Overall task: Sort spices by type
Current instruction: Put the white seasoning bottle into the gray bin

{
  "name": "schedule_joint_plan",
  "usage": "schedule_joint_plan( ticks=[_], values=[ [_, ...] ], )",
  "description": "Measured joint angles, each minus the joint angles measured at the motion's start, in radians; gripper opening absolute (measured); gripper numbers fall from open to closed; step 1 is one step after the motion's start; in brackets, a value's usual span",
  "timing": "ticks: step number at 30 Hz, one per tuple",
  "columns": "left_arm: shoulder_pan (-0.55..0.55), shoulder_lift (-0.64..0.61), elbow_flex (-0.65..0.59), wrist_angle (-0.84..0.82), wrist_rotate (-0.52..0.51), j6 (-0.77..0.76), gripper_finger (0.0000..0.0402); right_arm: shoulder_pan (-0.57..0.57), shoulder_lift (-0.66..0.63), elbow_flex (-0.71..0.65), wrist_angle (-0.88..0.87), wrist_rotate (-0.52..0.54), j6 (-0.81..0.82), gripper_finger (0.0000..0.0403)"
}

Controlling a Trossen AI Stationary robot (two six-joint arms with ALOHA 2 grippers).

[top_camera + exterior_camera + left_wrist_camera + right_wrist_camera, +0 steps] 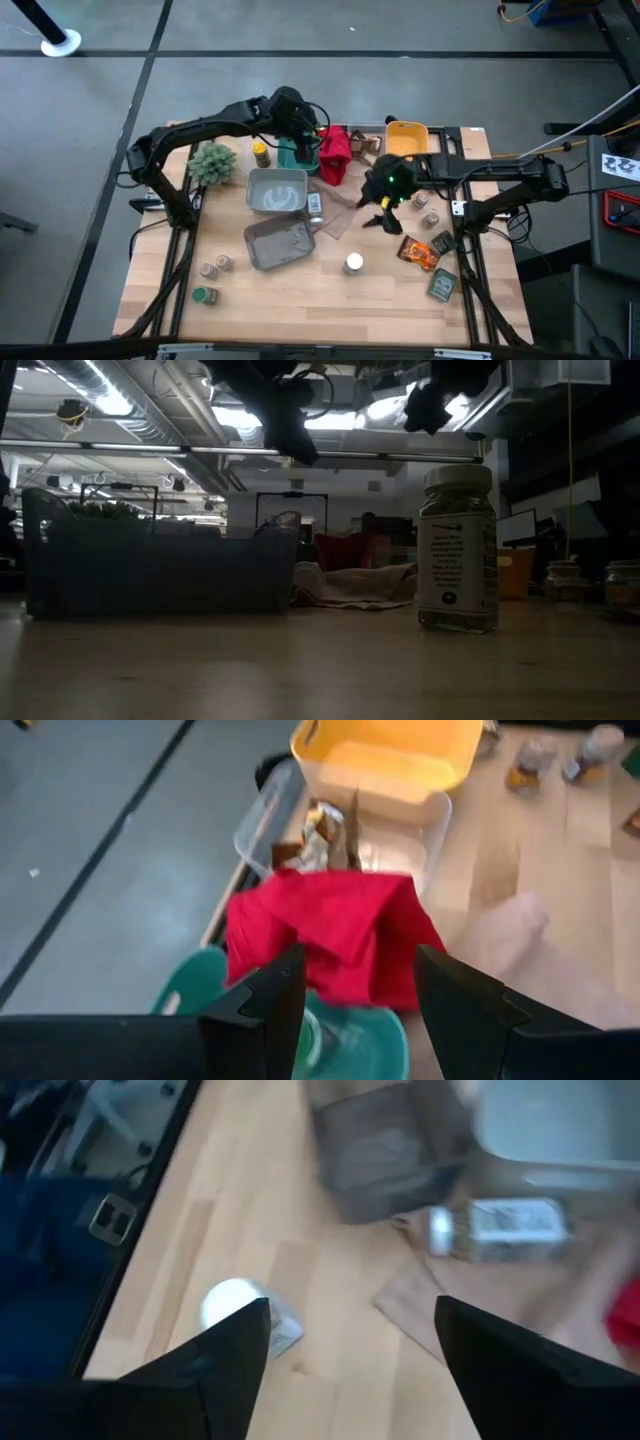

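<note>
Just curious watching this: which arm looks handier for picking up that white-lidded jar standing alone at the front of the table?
Probably the right: its open gripper hovers near the white-lidded jar, while the left gripper is far back over the red cloth.

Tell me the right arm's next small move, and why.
Probably lower the right gripper toward the white-lidded jar. Its fingers stand open and empty above the table, and that jar stands upright alone, near in the right wrist view, clear of the gray trays.

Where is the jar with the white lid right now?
In the high view, the white-lidded jar stands alone on the table's near-middle, right of the lower grey tray and below the right gripper.
</note>
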Motion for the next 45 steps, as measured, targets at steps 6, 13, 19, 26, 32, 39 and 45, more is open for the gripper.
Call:
schedule_joint_plan(
  ticks=[6,13,19,26,32,39,45],
  values=[
    [-0.035,0.000,-0.015,-0.064,0.000,-0.019,0.0168,0.120,0.033,0.000,0.027,0.062,-0.028,0.0291],
    [-0.101,0.000,-0.015,-0.088,0.001,-0.066,0.0168,0.228,0.133,0.000,0.026,0.131,-0.028,0.0292],
    [-0.153,0.000,-0.015,-0.088,0.000,-0.090,0.0168,0.288,0.225,0.000,0.032,0.141,-0.028,0.0292],
    [-0.206,0.000,-0.015,-0.089,0.000,-0.102,0.0168,0.314,0.307,0.000,0.048,0.209,-0.029,0.0292],
    [-0.241,0.000,-0.015,-0.116,0.000,-0.110,0.0168,0.312,0.368,0.000,0.073,0.209,-0.029,0.0292],
    [-0.287,0.000,-0.015,-0.207,0.000,-0.114,0.0168,0.312,0.396,0.000,0.096,0.209,-0.067,0.0287],
    [-0.325,-0.007,-0.015,-0.269,0.000,-0.110,0.0168,0.312,0.396,0.000,0.115,0.210,-0.085,0.0222]
  ],
)
